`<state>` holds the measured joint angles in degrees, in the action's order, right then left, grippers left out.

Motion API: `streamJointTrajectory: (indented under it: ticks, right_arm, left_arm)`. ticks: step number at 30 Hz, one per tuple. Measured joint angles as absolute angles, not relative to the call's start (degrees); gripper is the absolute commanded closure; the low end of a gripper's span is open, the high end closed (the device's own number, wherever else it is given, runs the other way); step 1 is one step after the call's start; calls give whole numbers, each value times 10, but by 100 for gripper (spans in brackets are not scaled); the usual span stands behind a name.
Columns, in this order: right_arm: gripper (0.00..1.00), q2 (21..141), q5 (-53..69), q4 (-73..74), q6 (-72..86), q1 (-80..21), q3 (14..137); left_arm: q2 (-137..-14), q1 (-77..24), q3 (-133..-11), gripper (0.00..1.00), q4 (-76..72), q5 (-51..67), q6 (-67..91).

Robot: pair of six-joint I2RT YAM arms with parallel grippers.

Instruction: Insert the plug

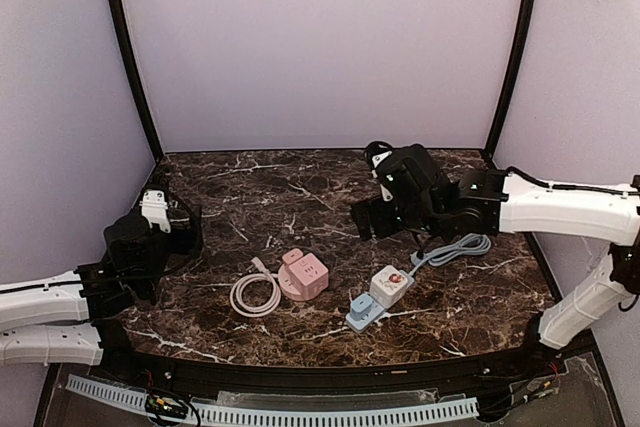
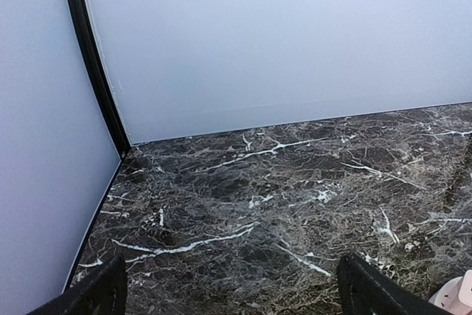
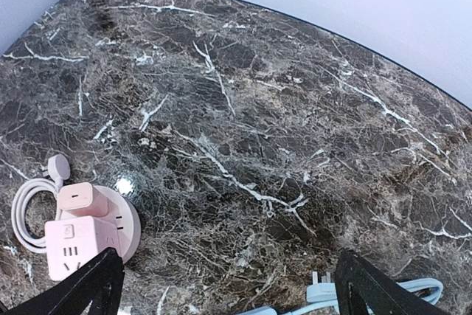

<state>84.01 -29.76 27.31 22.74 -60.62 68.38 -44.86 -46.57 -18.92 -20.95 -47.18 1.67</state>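
Note:
A pink cube socket sits mid-table on a round pink base, its white cord coiled to its left and ending in a small white plug. A white and pale blue power strip lies to its right; its blue-grey cable ends in a pale blue plug lying loose with prongs bare. My right gripper hovers open and empty behind these; in the right wrist view the pink socket is by its left finger and the blue plug by its right. My left gripper is open and empty at the left.
The dark marble table is enclosed by pale walls with black corner posts. In the left wrist view my left gripper faces the far left corner over bare marble, with a pink edge at lower right.

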Motion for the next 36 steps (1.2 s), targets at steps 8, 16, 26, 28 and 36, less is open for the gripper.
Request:
streamJointTrajectory:
  ticks: [8, 16, 26, 28, 36]
  right_arm:
    - [1, 760, -328, 178, 216, -606, 595]
    - [1, 658, -418, 80, 187, -606, 434]
    - [1, 573, -407, 41, 226, -519, 399]
    - [1, 549, -380, 23, 215, -518, 383]
    - [2, 499, -313, -46, 173, -518, 316]
  left_arm:
    - [-431, -462, -178, 1, -204, -440, 19]
    - [-430, -461, -178, 1, -170, -442, 22]
    - [-438, -385, -185, 1, -179, -485, -35]
    - [-437, -374, -189, 1, -181, -475, -34]
    - [-442, -361, -189, 1, -182, -437, -27]
